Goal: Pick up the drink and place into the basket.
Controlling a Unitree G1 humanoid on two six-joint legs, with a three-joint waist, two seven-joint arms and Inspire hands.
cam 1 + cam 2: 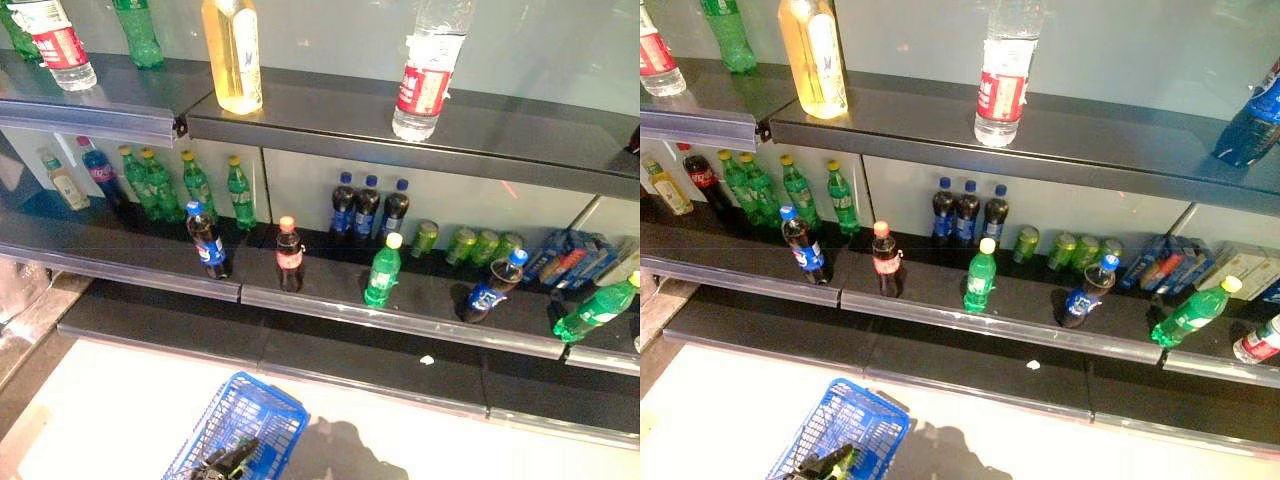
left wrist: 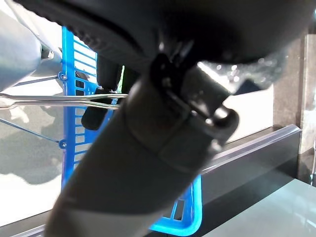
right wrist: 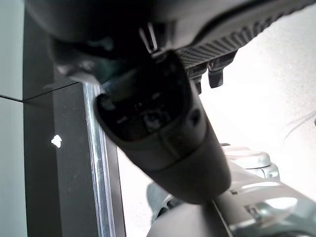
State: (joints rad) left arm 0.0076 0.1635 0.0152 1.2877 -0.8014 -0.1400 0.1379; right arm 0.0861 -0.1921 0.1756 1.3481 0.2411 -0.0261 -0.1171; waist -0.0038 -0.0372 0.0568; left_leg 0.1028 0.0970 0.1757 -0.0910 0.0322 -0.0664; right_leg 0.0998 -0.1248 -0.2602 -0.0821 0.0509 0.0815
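Observation:
Several drink bottles stand on the middle shelf (image 1: 330, 305): a dark cola with a blue cap (image 1: 208, 240), a red-capped cola (image 1: 289, 255), a green bottle (image 1: 382, 270) and a leaning dark bottle (image 1: 492, 285). A blue basket (image 1: 250, 410) hangs low in front of the shelves. My left hand (image 1: 228, 460) is at its top, fingers curled round the wire handle (image 2: 49, 100). Something green shows beside that hand; I cannot tell what it is. My right hand (image 3: 158, 128) shows only in its wrist view, relaxed and holding nothing, beside the lowest shelf's edge.
The top shelf carries a water bottle (image 1: 428, 70) and a yellow drink (image 1: 232, 55). Green cans (image 1: 470, 243) and more bottles line the back of the middle shelf; a green bottle (image 1: 595, 310) stands at its right end. A white scrap (image 1: 427, 359) sits on the lowest shelf.

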